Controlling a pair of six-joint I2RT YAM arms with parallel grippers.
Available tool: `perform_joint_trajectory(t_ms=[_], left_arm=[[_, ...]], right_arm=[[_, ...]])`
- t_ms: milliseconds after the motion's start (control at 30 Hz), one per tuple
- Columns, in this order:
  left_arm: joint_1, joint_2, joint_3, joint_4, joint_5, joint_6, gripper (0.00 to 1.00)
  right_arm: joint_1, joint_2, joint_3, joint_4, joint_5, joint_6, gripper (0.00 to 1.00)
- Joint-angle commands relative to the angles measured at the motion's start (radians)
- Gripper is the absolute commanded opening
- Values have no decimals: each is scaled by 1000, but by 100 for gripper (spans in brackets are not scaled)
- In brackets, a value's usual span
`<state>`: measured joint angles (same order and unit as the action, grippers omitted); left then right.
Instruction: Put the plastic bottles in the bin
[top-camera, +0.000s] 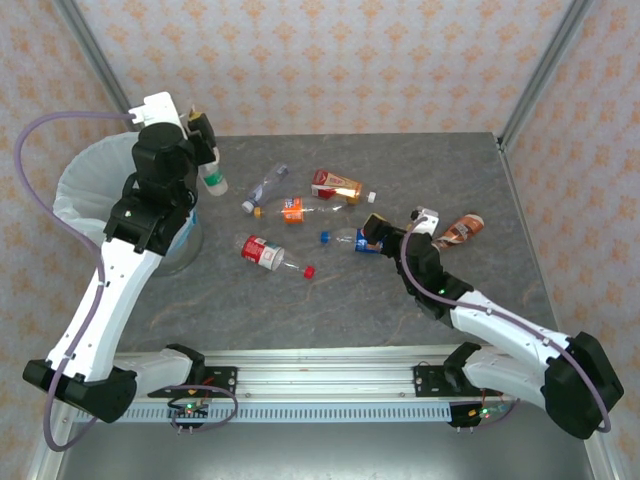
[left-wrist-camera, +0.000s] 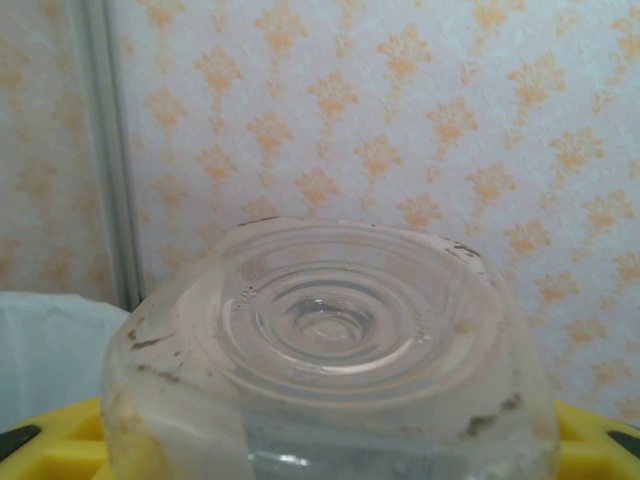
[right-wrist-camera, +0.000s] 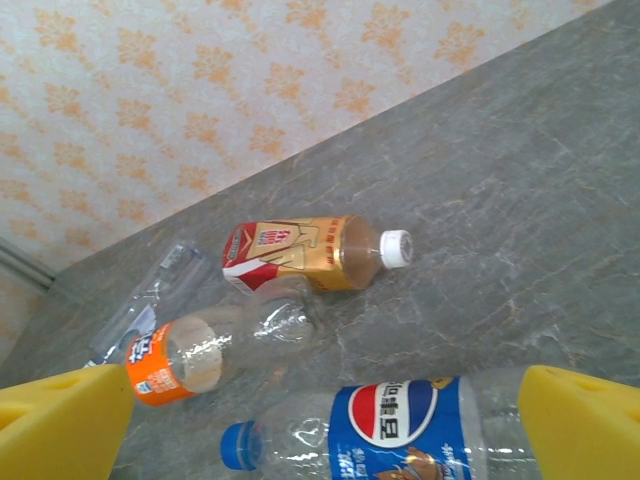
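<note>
Six bottles (top-camera: 265, 188) lie on the worktop (right-wrist-camera: 520, 200). A seventh bottle (top-camera: 213, 178), clear with a green label, hangs cap-down in your left tool (top-camera: 205, 143), whose jaws are partly closed on its body, raised just beside the bin (top-camera: 70, 195) at its right rim. Your right tool (top-camera: 372, 234) is spread wide and holds nothing, its yellow fingertips (right-wrist-camera: 60, 425) either side of the blue bottle (right-wrist-camera: 400, 415). Beyond that lie the orange bottle (right-wrist-camera: 165, 365) and the gold bottle (right-wrist-camera: 300, 255).

Pepsi logo (right-wrist-camera: 388, 412) on blue-label bottle (right-wrist-camera: 300, 442)
</note>
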<state>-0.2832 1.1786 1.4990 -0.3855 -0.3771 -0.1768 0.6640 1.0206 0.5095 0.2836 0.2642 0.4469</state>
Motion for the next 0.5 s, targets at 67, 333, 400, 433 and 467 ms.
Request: perform_joint_trajectory(t_ms=[67, 333, 400, 433, 467], left_arm=[[80, -4, 58, 60, -129, 120, 54], [311, -11, 25, 42, -83, 13, 55], [343, -7, 14, 36, -70, -15, 55], [354, -4, 8, 33, -67, -26, 55], [361, -2, 1, 30, -65, -34, 56]], right_arm=[[-6, 7, 22, -11, -21, -20, 99], [-6, 7, 25, -32, -38, -19, 99], [-6, 14, 28, -32, -40, -19, 99], [-6, 16, 30, -31, -43, -20, 99], [-6, 19, 32, -30, -46, -21, 99]])
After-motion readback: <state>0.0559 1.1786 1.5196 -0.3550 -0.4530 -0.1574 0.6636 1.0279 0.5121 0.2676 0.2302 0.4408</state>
